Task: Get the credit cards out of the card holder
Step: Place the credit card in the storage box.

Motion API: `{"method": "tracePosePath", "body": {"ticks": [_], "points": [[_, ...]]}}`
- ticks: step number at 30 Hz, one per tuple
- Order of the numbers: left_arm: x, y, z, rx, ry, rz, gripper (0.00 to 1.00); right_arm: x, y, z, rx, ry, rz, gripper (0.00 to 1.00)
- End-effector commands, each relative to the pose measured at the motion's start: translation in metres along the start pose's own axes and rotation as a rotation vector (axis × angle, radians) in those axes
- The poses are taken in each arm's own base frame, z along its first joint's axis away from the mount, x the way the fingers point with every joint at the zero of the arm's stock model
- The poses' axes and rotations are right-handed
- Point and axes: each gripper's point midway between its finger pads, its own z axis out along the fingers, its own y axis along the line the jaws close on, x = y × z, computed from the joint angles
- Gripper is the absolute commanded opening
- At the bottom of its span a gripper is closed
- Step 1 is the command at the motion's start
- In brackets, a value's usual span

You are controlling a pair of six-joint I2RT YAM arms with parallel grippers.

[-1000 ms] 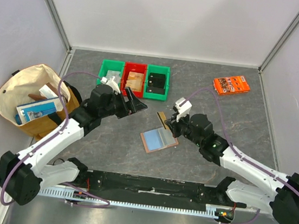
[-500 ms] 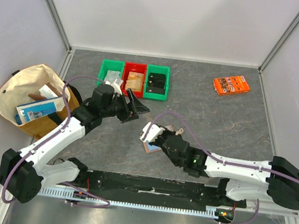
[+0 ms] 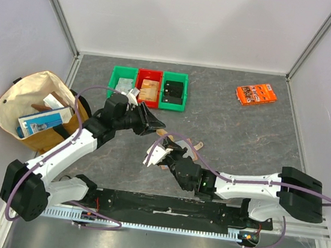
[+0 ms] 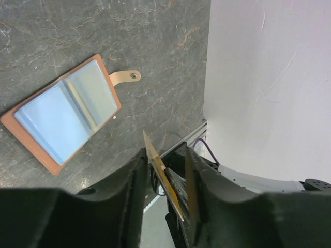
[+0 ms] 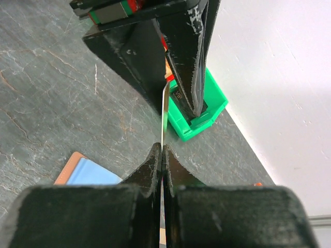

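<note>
The card holder lies open on the table, reddish-brown rim and light blue panels up, its tab pointing away. In the top view my right arm covers most of it; only the tab and a strip of panel and rim show. My right gripper is shut on a thin tan credit card, seen edge-on and held above the table. The card's far end sits between the fingers of my left gripper, which stand apart: the card leans on one finger with a gap to the other. The two grippers meet at mid-table.
Behind the grippers stand three small bins in a row: green, red and green, each with cards inside. An orange printed packet lies at the back right. A cloth bag of items stands at the left wall.
My right arm has swung left across the card holder, carrying the tan card up to the left gripper. The left jaws have narrowed around the card's end.
</note>
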Motion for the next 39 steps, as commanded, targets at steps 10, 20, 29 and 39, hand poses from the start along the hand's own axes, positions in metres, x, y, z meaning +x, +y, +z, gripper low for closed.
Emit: {"method": "tracePosePath", "body": {"ticks": [10, 20, 29, 39], "points": [[-0.013, -0.02, -0.003, 0.147, -0.081, 0.267, 0.02, -0.017, -0.009, 0.005, 0.039, 0.0, 0.226, 0.57], [-0.053, 0.004, -0.006, 0.051, -0.246, 0.458, 0.02, 0.054, -0.061, 0.01, 0.023, 0.171, 0.723, 0.98], [-0.092, 0.012, -0.008, -0.038, -0.344, 0.56, 0.02, 0.112, -0.097, 0.0, -0.05, 0.252, 1.108, 0.98], [-0.173, 0.032, -0.007, -0.236, -0.573, 0.661, 0.02, 0.128, -0.105, -0.01, -0.136, 0.2, 1.279, 0.98]]}}
